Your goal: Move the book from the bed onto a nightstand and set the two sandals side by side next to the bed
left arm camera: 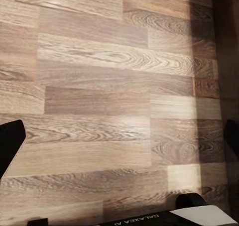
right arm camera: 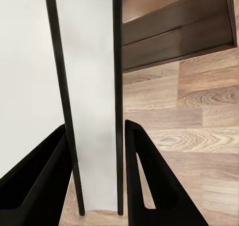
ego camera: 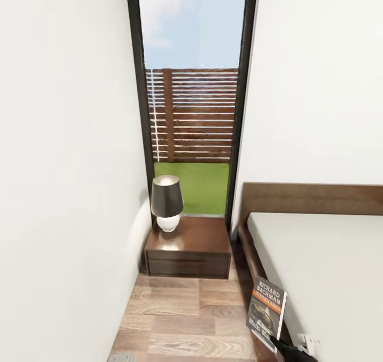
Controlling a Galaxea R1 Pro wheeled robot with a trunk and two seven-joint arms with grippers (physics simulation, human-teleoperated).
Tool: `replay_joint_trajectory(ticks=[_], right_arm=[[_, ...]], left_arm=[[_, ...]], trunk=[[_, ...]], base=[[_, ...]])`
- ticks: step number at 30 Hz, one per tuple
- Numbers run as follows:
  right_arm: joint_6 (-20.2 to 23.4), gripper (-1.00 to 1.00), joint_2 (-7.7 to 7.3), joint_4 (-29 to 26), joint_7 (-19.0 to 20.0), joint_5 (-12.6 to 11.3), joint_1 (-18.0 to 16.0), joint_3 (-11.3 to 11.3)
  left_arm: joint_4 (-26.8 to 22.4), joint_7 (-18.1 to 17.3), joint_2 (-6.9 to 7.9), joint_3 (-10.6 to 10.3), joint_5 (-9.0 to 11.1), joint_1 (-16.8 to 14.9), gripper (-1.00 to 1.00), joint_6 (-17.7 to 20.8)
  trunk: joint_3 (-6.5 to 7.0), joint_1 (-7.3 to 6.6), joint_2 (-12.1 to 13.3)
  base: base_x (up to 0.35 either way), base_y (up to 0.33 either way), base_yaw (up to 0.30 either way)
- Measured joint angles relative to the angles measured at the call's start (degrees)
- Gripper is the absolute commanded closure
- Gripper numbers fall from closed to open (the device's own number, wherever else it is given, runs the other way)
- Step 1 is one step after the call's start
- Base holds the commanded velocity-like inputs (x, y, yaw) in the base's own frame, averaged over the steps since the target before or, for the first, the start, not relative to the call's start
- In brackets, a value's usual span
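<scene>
My right gripper is shut on the book, seen edge-on as white pages between two thin dark covers. In the head view the book stands upright above the floor beside the bed, its "Richard Bachman" cover facing me, and my right gripper holds its lower edge. The nightstand stands ahead against the window, left of the headboard, and its drawer fronts lie beyond the book. My left gripper hangs open over bare wood floor. The sandals are out of view.
A black-shaded lamp occupies the left part of the nightstand top. A white wall closes the left side, so the floor strip between it and the bed is narrow. A tall black-framed window stands behind.
</scene>
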Motion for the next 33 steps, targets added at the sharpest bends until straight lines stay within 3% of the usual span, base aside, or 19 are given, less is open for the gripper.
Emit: replay_joint_trajectory(ticks=[33], right_arm=[[0.0, 1.0, 0.0, 0.0, 0.03, 0.0, 0.0, -0.04]], left_arm=[[0.02, 0.0, -0.02, 0.0, -0.01, 0.0, -1.0, 0.0]], trunk=[[0.0, 0.01, 0.0]], base=[[0.275, 0.0, 0.0]])
